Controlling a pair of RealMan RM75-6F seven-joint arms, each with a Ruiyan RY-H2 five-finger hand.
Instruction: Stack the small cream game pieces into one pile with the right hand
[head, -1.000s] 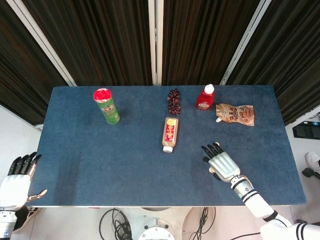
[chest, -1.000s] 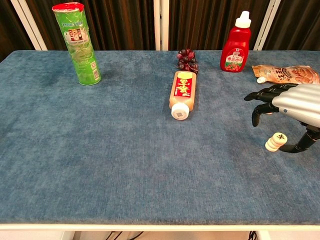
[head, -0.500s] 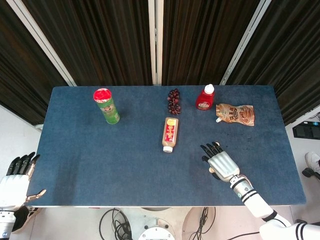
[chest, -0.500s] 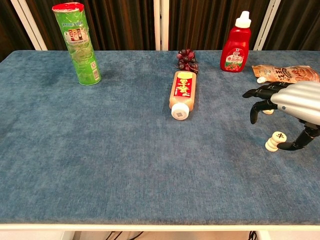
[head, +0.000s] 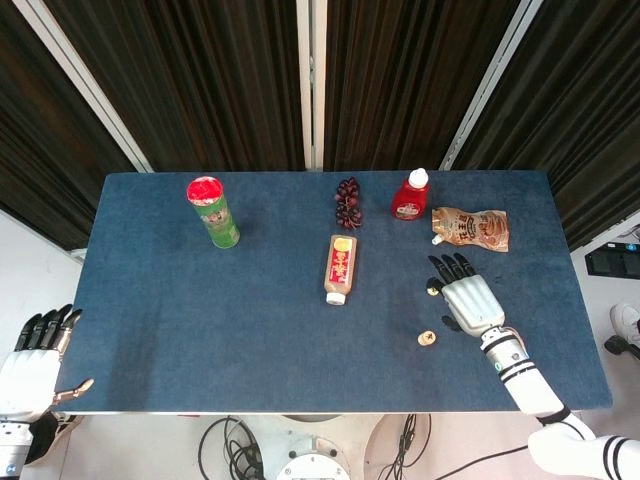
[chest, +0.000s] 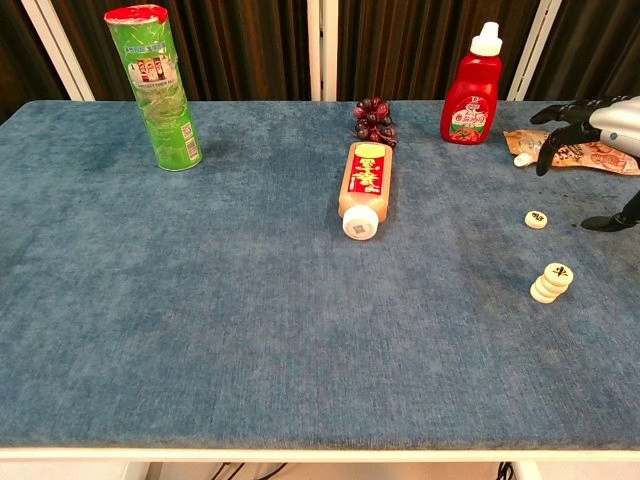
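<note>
A small leaning pile of cream game pieces (chest: 551, 283) stands on the blue table, right of centre; it shows as a small disc (head: 427, 339) in the head view. One more cream piece (chest: 536, 219) lies flat alone, farther back; in the head view that lone piece (head: 433, 291) sits just left of my right hand. My right hand (head: 470, 302) hovers behind and to the right of the pile with its fingers spread and nothing in it. Only its fingers, thumb and part of its white back show at the chest view's right edge. My left hand (head: 36, 352) hangs off the table's near left corner, fingers apart, empty.
A green snack can (chest: 155, 85) stands at the back left. A tan bottle (chest: 364, 187) lies in the middle, with dark grapes (chest: 373, 118) behind it. A red sauce bottle (chest: 472, 88) stands and a brown pouch (chest: 570, 148) lies at the back right, close to my right hand.
My right hand has moved away from the pile, toward the back right. The pile and the lone piece now show uncovered. The left hand has barely shifted.
</note>
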